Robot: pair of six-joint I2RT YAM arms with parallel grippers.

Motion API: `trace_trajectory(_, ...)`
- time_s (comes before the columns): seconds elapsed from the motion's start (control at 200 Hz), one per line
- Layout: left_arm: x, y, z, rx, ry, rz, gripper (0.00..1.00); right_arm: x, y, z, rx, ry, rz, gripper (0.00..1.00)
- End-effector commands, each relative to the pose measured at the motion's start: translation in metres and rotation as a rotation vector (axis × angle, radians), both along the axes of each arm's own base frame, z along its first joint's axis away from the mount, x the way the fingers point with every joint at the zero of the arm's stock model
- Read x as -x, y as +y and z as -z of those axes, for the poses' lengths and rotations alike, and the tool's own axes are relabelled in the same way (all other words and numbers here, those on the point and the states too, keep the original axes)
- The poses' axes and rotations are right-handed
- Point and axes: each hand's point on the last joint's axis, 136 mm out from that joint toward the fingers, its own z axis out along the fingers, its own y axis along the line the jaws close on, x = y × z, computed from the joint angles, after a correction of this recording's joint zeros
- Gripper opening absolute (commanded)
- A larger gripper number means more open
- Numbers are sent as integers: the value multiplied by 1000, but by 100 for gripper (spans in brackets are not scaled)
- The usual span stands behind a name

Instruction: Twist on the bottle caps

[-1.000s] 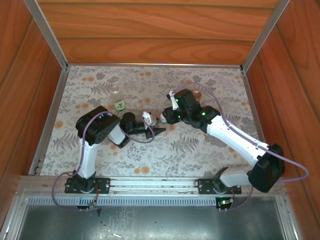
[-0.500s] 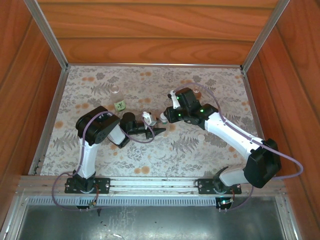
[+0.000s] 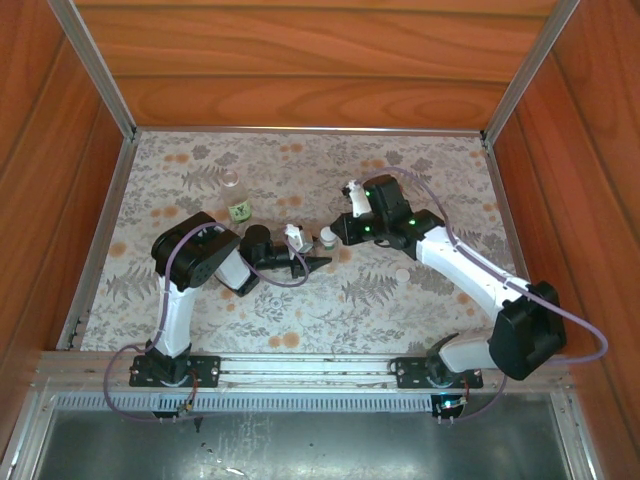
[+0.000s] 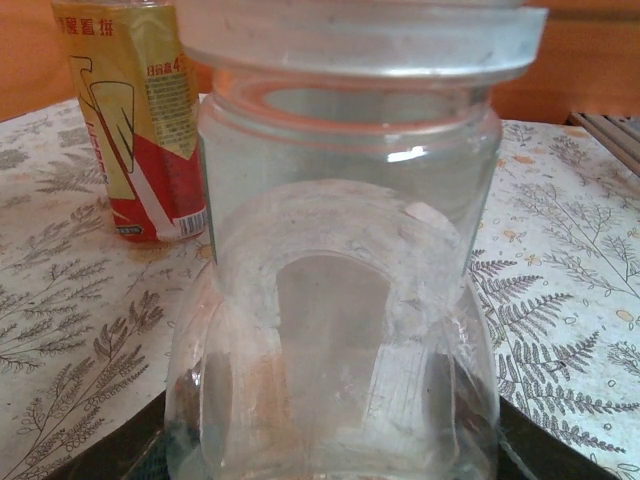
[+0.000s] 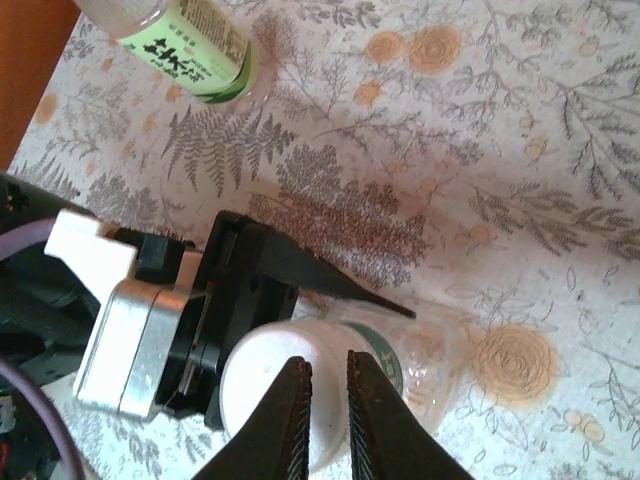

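Floral bench matting point(image 3: 300, 320) shows work seemingly just begun: near its middle the left claw point(image 3: 315, 252) pinches a clear bottle point(image 4: 340, 300) topped by a white cap point(image 5: 265, 390), the right claw point(image 5: 325, 362) pressed together just above, a green-labelled bottle point(image 3: 239, 210) toward the far-left corner apparently uncapped.

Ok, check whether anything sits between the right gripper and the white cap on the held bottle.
Nothing visible does. The right gripper hangs directly over the white cap, fingers close together, and the cap sits on the clear bottle. Whether the fingertips touch it cannot be told.
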Motion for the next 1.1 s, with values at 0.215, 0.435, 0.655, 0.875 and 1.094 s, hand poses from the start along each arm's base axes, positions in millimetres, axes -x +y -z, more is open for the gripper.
trace_trajectory(0.215,2,-1,8,-17,62,-10,51,60,4,-4,-60,140,-163,17)
trace_trajectory(0.435,2,-1,9,-15,89,-14,51,12,-5,-31,-83,-23,-10,31)
trace_trajectory(0.655,-2,-1,7,-8,108,-36,50,-14,1,-14,-27,25,-32,32)
trace_trajectory(0.875,-4,3,5,-11,92,-62,47,3,5,5,-32,135,-98,26)
trace_trajectory(1.094,-8,4,-1,-5,75,-83,47,49,11,1,-171,268,-200,16)
